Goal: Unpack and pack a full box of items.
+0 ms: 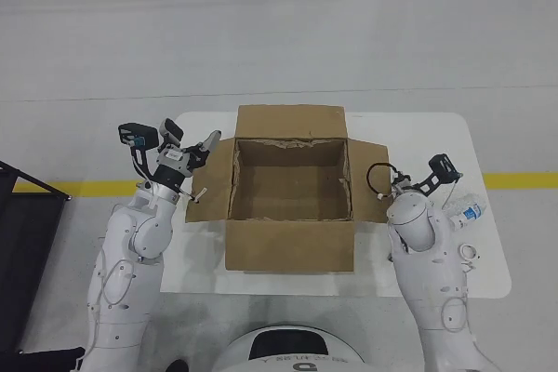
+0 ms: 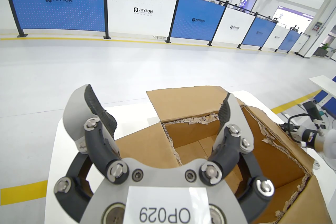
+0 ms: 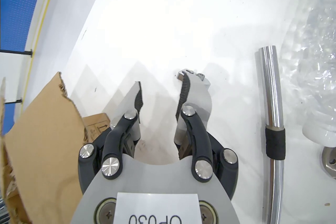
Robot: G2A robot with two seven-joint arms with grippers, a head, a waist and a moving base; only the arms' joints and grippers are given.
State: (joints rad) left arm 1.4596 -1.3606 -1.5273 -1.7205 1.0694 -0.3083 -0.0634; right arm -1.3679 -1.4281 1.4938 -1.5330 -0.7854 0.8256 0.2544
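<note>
Box sits open, left gripper spread wide beside it. Metal tube lies just beside the right gripper, along its half-open fingers; that arm is nearer.

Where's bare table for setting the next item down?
Free: far right corner of the table, beyond the right flap of the box, and the near left corner. Crowded: around the right gripper, where bottle and chrome tube lie.
</note>
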